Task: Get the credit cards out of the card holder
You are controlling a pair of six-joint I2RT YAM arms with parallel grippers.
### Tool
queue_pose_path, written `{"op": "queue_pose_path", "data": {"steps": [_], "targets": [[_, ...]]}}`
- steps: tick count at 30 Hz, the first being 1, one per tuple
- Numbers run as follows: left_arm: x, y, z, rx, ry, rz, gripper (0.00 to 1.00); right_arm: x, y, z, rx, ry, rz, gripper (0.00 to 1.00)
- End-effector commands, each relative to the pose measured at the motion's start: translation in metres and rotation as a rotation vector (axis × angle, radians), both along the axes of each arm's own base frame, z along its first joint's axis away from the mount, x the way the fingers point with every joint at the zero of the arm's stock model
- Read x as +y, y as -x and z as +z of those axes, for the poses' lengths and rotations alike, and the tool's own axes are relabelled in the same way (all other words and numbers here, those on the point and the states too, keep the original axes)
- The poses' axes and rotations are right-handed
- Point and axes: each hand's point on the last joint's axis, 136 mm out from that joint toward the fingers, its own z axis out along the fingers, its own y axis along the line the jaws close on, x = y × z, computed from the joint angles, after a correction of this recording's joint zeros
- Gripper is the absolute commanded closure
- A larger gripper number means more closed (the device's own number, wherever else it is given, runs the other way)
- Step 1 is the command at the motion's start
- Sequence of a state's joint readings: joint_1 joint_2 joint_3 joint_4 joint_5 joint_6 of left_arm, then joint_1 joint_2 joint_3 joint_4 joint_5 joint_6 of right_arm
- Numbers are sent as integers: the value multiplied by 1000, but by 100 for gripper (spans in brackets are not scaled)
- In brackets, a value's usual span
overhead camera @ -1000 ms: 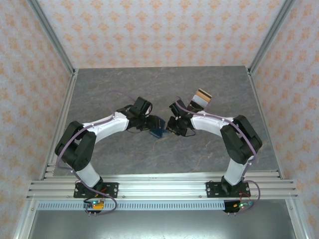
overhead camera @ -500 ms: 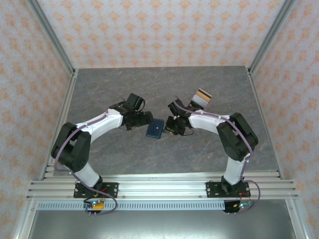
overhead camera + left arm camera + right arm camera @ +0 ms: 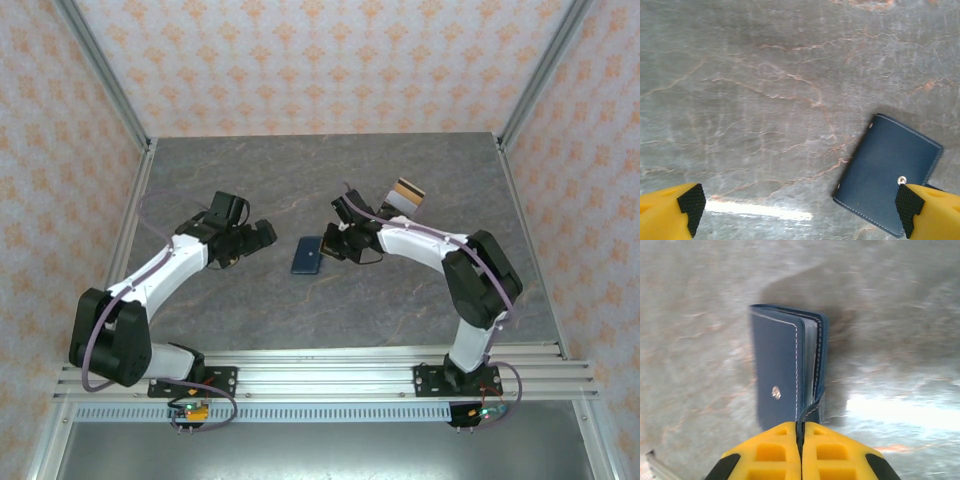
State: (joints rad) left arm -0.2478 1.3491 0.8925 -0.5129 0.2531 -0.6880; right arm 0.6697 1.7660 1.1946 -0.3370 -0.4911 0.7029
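Note:
The card holder (image 3: 308,255), a folded navy wallet with a small metal snap, lies on the grey table between the arms. My right gripper (image 3: 329,248) is at its right edge. In the right wrist view the gripper (image 3: 801,427) is shut, with the holder's closure tab (image 3: 812,407) pinched between its yellow fingers. The holder (image 3: 785,380) shows grey inner pockets at its slightly parted edge. My left gripper (image 3: 262,235) is open and stands clear to the left of the holder. The left wrist view shows the holder (image 3: 885,172) beside the right fingertip (image 3: 910,210). A stack of credit cards (image 3: 404,196) lies behind the right arm.
Aluminium frame posts and patterned walls enclose the table (image 3: 250,170) on three sides. A metal rail (image 3: 320,375) with both arm bases runs along the near edge. Bare marble-patterned surface lies in front of and behind the holder.
My left gripper has opened, let go of the holder and pulled back to the left. The holder now lies flat on the table. My right gripper has closed on its tab.

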Motion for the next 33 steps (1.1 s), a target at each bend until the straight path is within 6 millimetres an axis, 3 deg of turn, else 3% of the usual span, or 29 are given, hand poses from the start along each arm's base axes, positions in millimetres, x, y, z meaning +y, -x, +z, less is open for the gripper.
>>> {"op": "queue_pose_path", "data": {"steps": [1, 7, 13, 19, 25, 29, 33], "targets": [[17, 11, -2, 14, -13, 43, 0, 26, -1, 50, -97, -90, 71, 93], [36, 6, 5, -25, -13, 93, 0, 54, -9, 54, -77, -97, 98, 94], [26, -10, 19, -81, 37, 47, 0, 56, -21, 47, -73, -64, 55, 93], [-2, -13, 18, -65, 150, -80, 0, 16, -17, 29, -87, 124, -17, 93], [-27, -24, 21, -101, 254, -124, 4, -18, -22, 24, -78, 228, -83, 94], [-54, -28, 21, -139, 263, -165, 15, -44, -12, 13, -60, 292, -78, 94], [-85, -32, 22, -147, 286, -221, 31, -66, -7, -2, -19, 338, -106, 94]]}}
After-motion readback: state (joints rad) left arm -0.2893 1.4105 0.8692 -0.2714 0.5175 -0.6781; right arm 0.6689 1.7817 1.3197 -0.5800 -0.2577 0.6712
